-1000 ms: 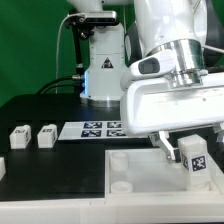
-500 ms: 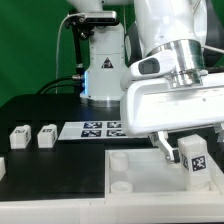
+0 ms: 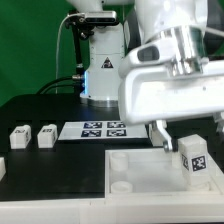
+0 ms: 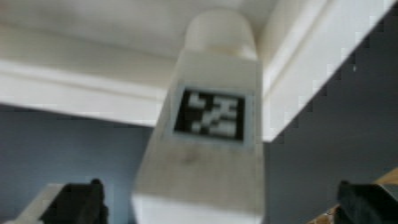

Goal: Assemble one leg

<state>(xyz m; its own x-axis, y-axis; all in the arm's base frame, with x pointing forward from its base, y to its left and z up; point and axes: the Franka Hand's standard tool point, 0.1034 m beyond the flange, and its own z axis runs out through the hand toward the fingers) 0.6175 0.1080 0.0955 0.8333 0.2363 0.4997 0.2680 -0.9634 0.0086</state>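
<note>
One white leg with a black-and-white tag stands upright on the large white tabletop at the exterior view's right. I cannot tell how deep it sits in a socket. My gripper hangs just above it, open, with a finger on each side and a clear gap to the leg. In the wrist view the leg runs up the middle. The gripper is open around it, and the dark fingertips stand well apart from the leg. The tabletop's rim lies behind.
Two more white legs lie on the black table at the exterior view's left, and another white part is at the left edge. The marker board lies behind the tabletop. The robot base stands at the back.
The gripper has risen a little above the leg. The leg has stayed upright in the same place on the tabletop.
</note>
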